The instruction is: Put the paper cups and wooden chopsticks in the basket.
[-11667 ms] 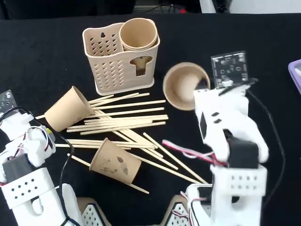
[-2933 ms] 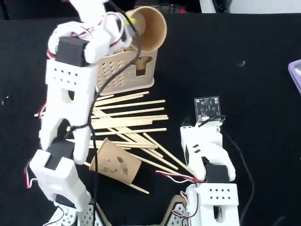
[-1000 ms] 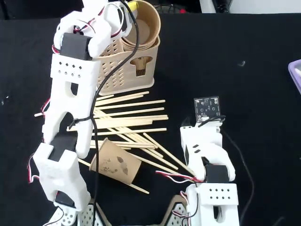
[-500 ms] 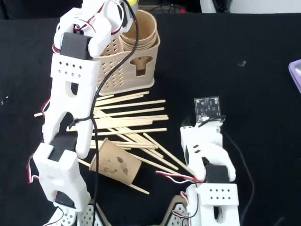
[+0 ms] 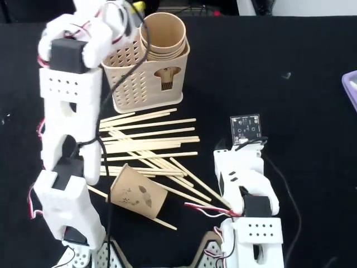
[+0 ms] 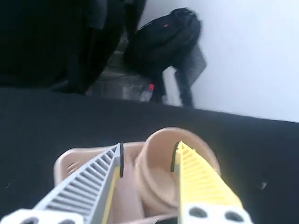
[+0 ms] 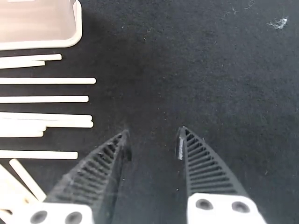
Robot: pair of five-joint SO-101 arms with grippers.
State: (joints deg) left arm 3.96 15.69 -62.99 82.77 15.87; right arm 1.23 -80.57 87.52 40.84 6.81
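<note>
- Basket (image 5: 139, 84): beige perforated plastic, two compartments, standing upright at the far side of the black table (image 5: 290, 50).
- Nested paper cups (image 5: 163, 34) are sitting upright in one compartment, with their rims sticking out above the basket wall. The left arm is partly hiding the other compartment in the high view.
- One loose paper cup (image 5: 138, 192) is lying on its side, plain brown with dark print on the wall. It is resting across some of the chopsticks, just beside the left arm's lower links.
- Wooden chopsticks (image 5: 150, 142) are lying in a loose pile between the basket and the arm bases. Most are running roughly parallel and a few are crossing diagonally under the loose cup.
- Left gripper (image 6: 147, 158) is hanging over the basket with its jaws apart and nothing in them. The rim of the nested cups is showing through the gap; I cannot tell whether they are touching.
- Right gripper (image 7: 152, 140) is sitting low over bare cloth with its jaws spread and holding nothing. The chopstick ends are lying just to one side of it.
- A purple object (image 5: 351, 89) is poking in at the table edge, well apart from everything else.
- A dark backpack (image 6: 163, 37) is leaning against the wall in the room behind.
</note>
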